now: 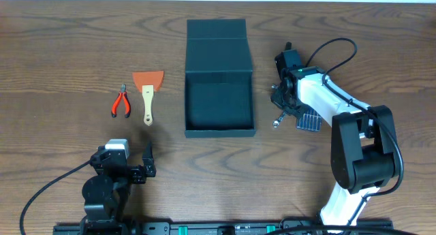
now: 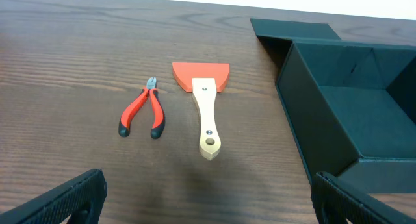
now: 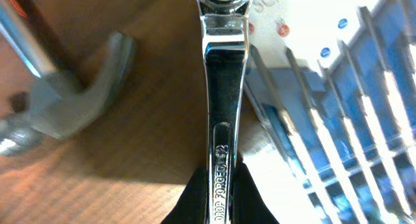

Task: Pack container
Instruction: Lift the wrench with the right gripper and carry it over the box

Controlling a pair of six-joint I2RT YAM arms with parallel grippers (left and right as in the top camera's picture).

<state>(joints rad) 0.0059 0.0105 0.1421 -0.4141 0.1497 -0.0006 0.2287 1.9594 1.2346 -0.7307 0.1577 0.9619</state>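
Observation:
The dark teal container [image 1: 219,131] stands open at the table's middle, its lid flap folded back, and shows nothing inside; it also shows in the left wrist view [image 2: 325,139]. My right gripper [image 1: 283,104] is just right of the box and is shut on a chrome wrench [image 3: 220,87], whose free end sticks out towards the front [image 1: 278,120]. In the right wrist view the fingers [image 3: 220,195] pinch the wrench's shank. My left gripper [image 1: 147,163] is open and empty near the front left, its fingers [image 2: 208,195] wide apart above bare wood.
Red-handled pliers [image 1: 121,102] [image 2: 142,110] and an orange scraper with a pale handle [image 1: 148,92] [image 2: 205,100] lie left of the box. A hammer head [image 3: 71,100] and a blue pack of screwdrivers [image 1: 308,121] [image 3: 338,100] lie beside the wrench.

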